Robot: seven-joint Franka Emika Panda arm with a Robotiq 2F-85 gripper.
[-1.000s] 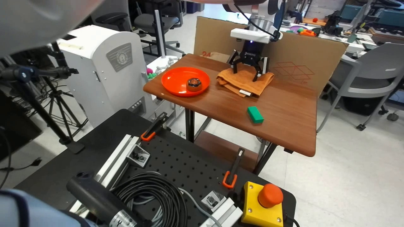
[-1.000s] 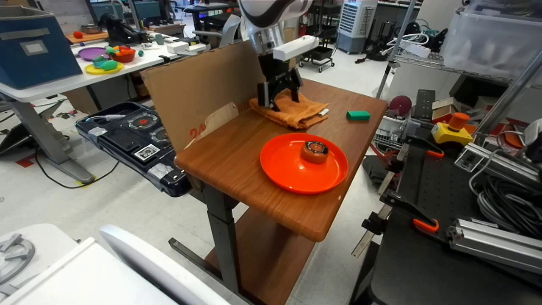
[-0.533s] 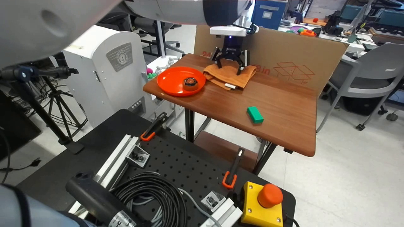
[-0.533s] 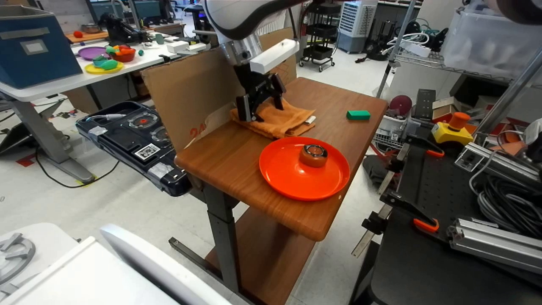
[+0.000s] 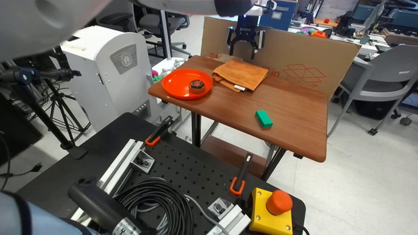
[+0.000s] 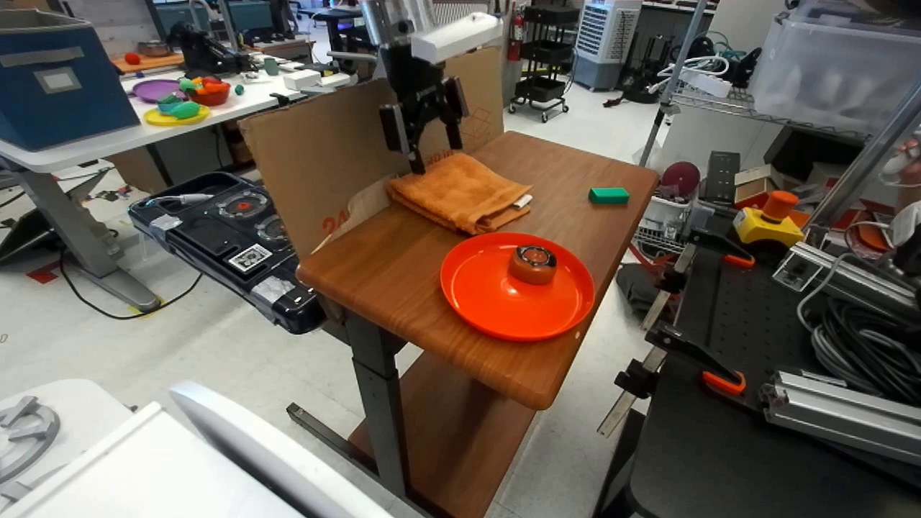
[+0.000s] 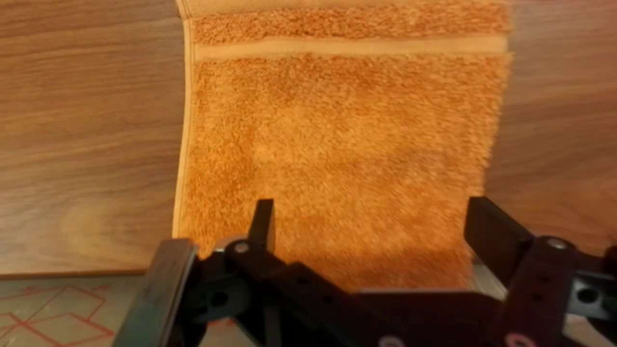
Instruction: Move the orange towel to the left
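Note:
The orange towel lies folded and fairly flat on the brown table, beside the cardboard panel. A white tag shows at its edge. It also shows in an exterior view and fills the middle of the wrist view. Its corner is very close to the orange-red plate; I cannot tell if they touch. My gripper is raised above the towel's back part, with its fingers wide apart and nothing between them. It also shows in an exterior view and in the wrist view.
The orange-red plate holds a small round brown object. A green block lies near the table's front edge. The cardboard panel stands along the back edge. The brown table has bare wood around the block.
The towel slid toward the plate with my gripper on it, and the plate shifted slightly the same way. My gripper has since risen off the towel, which now lies flatter.

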